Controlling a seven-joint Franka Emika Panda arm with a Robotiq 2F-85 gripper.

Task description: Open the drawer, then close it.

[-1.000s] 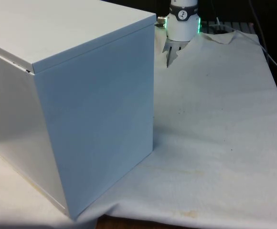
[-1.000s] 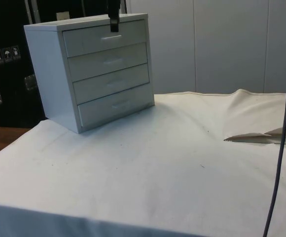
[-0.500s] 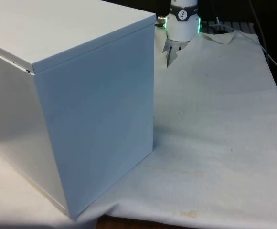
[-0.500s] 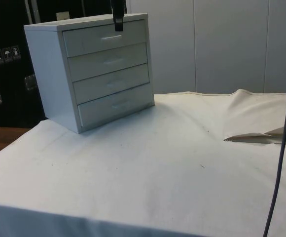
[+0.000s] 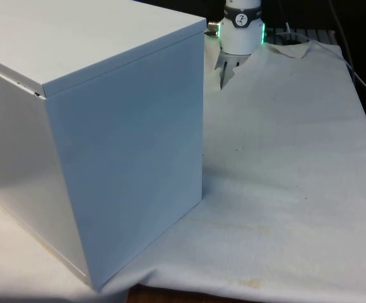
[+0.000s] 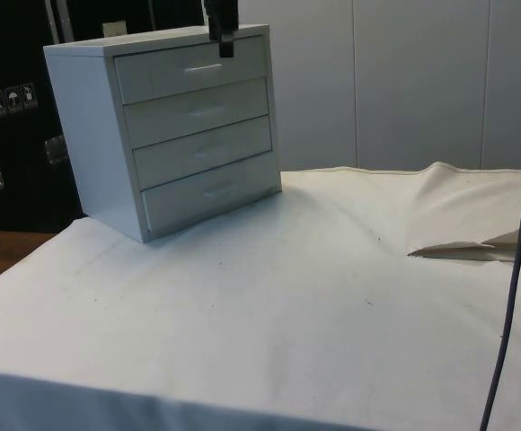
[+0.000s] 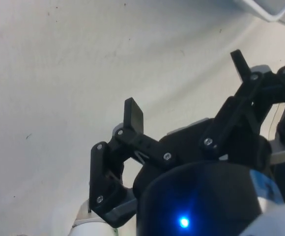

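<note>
— gripper status?
— gripper (image 7: 186,81) spread wide, holding nothing, hanging just in front of the top drawer (image 6: 191,70).
— and the chest?
— chest of drawers (image 6: 166,126) on the cloth (image 6: 314,296), all four drawers flush.

Side view: the gripper (image 6: 222,36), hanging before the top front edge of the chest of drawers (image 6: 166,126), has shifted sideways along that edge, from above the top drawer's handle (image 6: 203,67) toward the chest's far corner, and still sits at the same height against the top drawer (image 6: 191,69).
</note>
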